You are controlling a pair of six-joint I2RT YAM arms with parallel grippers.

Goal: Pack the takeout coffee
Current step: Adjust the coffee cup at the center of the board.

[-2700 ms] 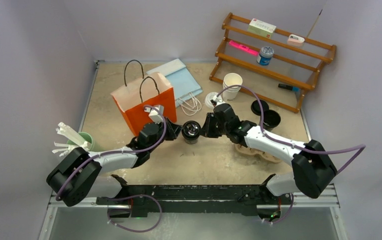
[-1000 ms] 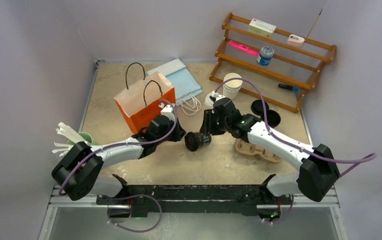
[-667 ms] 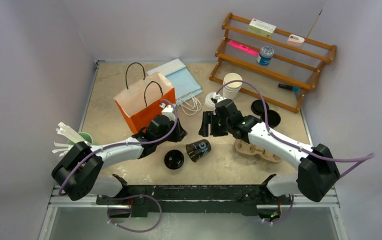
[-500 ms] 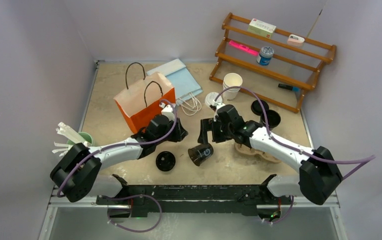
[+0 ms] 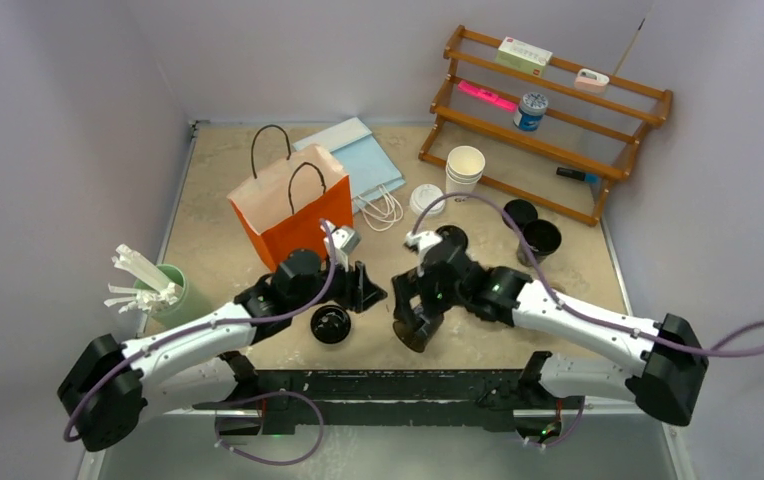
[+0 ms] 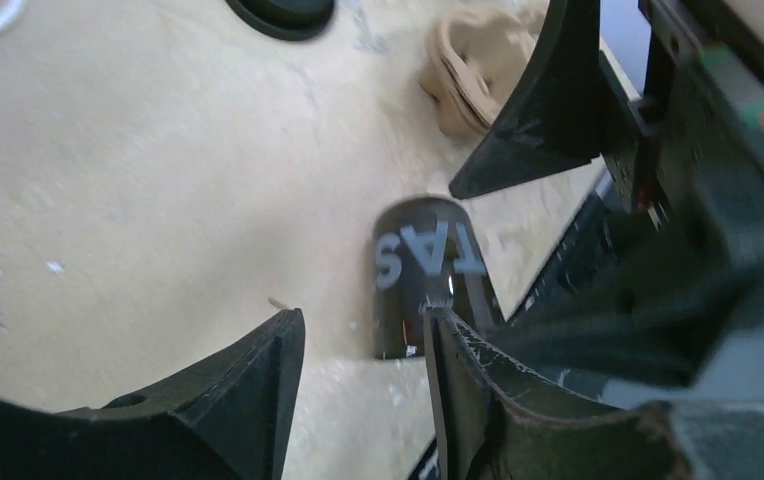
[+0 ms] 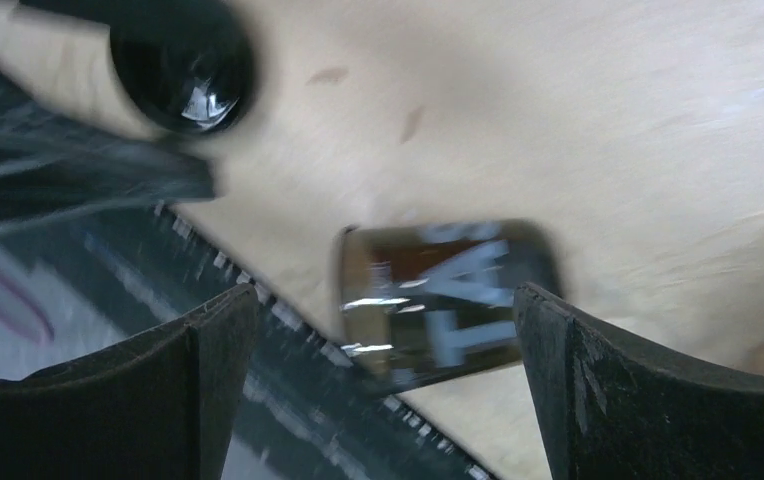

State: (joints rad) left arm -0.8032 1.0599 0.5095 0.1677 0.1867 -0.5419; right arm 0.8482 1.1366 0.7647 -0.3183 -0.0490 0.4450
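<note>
- Takeout coffee cup (image 5: 418, 333), small, black paper with white print, looks bound for the orange paper bag with black cord handles (image 5: 288, 205). The bag stands upright left of centre toward the far edge of the counter (image 5: 213, 170), well apart from the cup.
- The right gripper (image 5: 410, 308) hangs over the cup, its fingers (image 7: 598, 400) spread wide on either side, touching nothing.
- The left gripper (image 5: 368, 290) sits just left of that, fingers (image 6: 248, 400) apart and empty.
- The cup lies on its side at the near edge, about midway along it. A nudge from a descending finger could roll it off that edge, and a hard squeeze across its side could crush the paper wall.
- The round black plastic lid (image 5: 330, 323) lies off the cup, just to its left, so the cup may get packed unlidded.
- White capitals on the cup read "TAS" in the left wrist view; the rest is hidden.
</note>
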